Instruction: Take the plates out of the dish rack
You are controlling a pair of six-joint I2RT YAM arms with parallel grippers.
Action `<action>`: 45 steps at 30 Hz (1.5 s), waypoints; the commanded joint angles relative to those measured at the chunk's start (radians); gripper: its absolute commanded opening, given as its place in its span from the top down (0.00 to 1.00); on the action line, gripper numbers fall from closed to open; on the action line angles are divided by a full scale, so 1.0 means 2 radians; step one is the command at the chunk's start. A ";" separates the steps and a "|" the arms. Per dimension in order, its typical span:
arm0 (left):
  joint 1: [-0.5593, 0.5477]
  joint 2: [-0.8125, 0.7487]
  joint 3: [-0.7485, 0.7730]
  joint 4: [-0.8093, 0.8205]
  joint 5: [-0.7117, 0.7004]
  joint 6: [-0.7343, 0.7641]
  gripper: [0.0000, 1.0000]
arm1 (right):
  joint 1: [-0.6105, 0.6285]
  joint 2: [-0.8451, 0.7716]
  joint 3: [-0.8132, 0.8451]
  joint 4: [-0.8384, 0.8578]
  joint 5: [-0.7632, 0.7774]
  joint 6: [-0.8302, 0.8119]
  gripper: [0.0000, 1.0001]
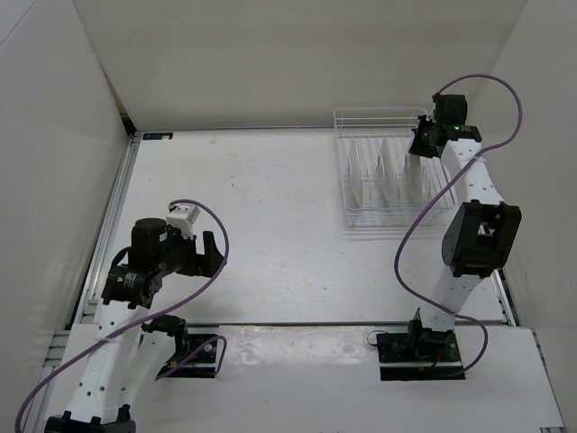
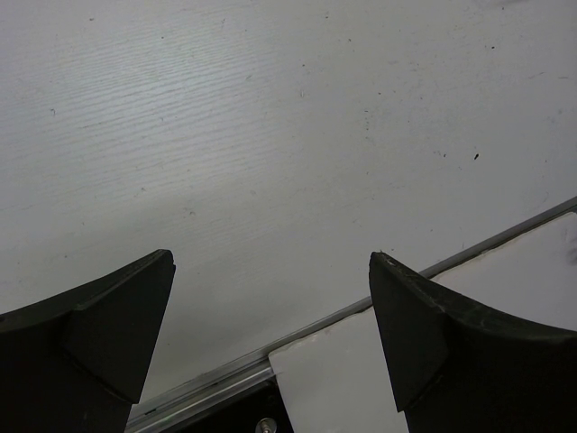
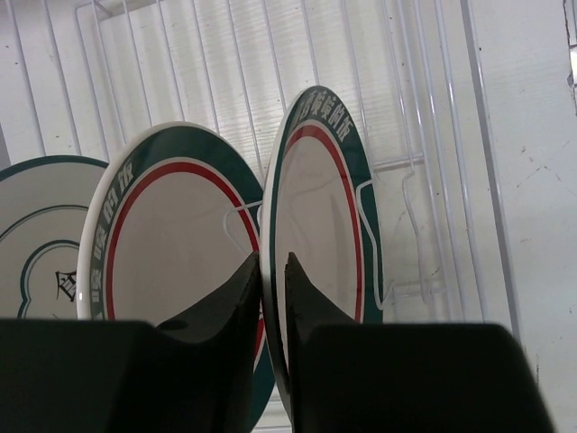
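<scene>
The white wire dish rack (image 1: 379, 112) stands at the back right of the table with three plates upright in it. In the right wrist view, two plates have green-and-red ringed rims, the rightmost plate (image 3: 320, 198) and the middle plate (image 3: 171, 244). A third plate (image 3: 36, 234) with a thin dark ring and grey motif stands at the left. My right gripper (image 3: 273, 257) reaches down over the rack (image 3: 411, 162), its fingers pinched on either side of the rightmost plate's edge. My left gripper (image 1: 215, 253) hovers open over bare table at the near left, holding nothing (image 2: 270, 257).
White walls enclose the table on the left, back and right. A metal rail (image 2: 343, 311) and a white board run along the near edge below the left gripper. The purple cable of the right arm (image 1: 424, 207) loops next to the rack's right side.
</scene>
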 commanded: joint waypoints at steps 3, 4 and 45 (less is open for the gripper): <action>-0.003 0.003 0.005 -0.002 -0.003 0.004 0.00 | -0.003 -0.007 0.037 0.004 0.010 -0.015 0.86; -0.002 0.001 0.005 -0.002 -0.001 0.004 0.00 | -0.004 -0.006 0.042 0.003 0.006 -0.022 0.86; -0.002 0.013 0.004 0.000 0.001 0.001 0.00 | 0.442 -0.169 -0.012 -0.053 0.036 -0.129 1.00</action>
